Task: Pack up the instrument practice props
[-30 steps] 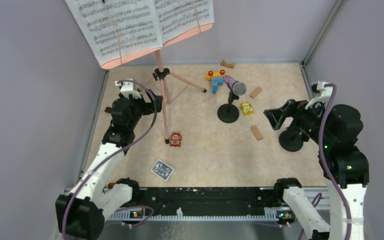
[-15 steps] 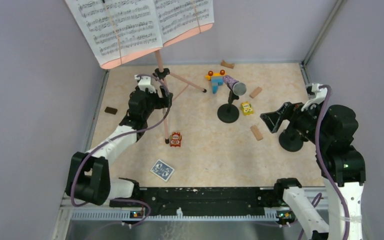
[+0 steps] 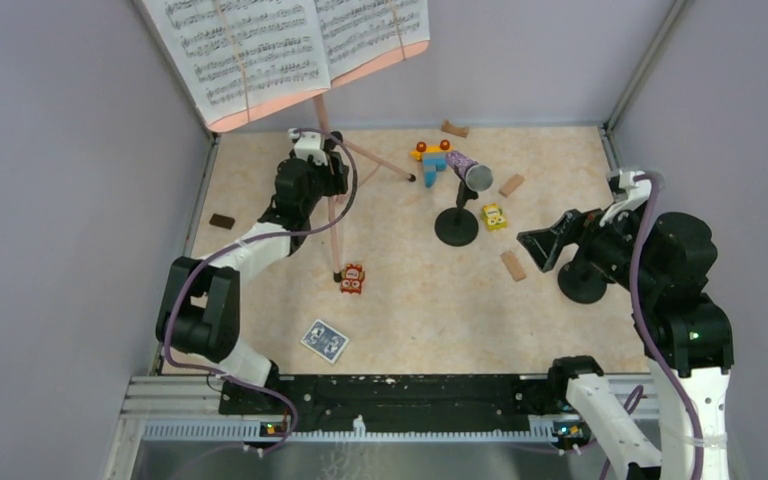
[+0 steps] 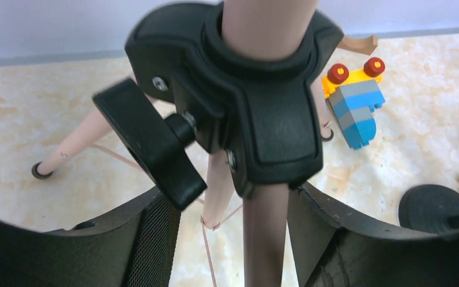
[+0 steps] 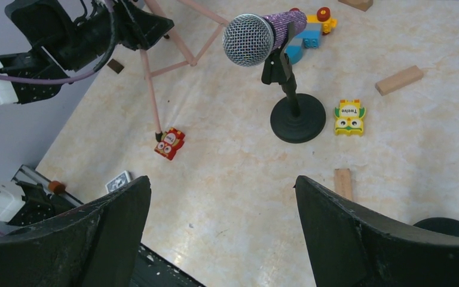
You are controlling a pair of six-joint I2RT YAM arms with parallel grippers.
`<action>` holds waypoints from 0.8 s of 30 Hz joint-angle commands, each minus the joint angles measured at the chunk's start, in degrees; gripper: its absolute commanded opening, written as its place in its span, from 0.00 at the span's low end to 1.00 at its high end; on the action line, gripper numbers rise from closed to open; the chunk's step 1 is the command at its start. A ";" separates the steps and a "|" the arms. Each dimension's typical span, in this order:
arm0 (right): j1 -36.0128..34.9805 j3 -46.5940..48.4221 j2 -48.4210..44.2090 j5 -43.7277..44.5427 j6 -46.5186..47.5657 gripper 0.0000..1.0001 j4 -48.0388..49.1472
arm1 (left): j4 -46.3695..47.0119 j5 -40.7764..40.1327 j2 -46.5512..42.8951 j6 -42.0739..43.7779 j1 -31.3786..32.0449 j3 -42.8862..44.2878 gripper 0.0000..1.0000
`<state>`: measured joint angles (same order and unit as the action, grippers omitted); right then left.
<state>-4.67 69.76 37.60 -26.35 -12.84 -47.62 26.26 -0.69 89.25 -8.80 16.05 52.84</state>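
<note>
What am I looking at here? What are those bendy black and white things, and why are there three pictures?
Those are two robot arms bolted at the near edge of a table. Each ends in a two-finger tool for grabbing. The wide picture looks down from above; the other two come from little cameras on the wrists. On the table stand a pink music stand with sheet music, and a glittery purple microphone clipped in a black holder. Small toys, wooden blocks and a blue card pack lie around. The left tool is open, its fingers on either side of the stand's pole. The right tool is open too and holds nothing.
</note>
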 commanded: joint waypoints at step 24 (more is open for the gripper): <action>-2.72 1.13 -1.02 1.71 2.91 0.90 0.15 | -0.21 14.04 1.49 6.18 0.11 5.13 0.05</action>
<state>-6.74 69.80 37.45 -25.28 -10.55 -48.05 25.30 3.70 94.48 -1.19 15.33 60.58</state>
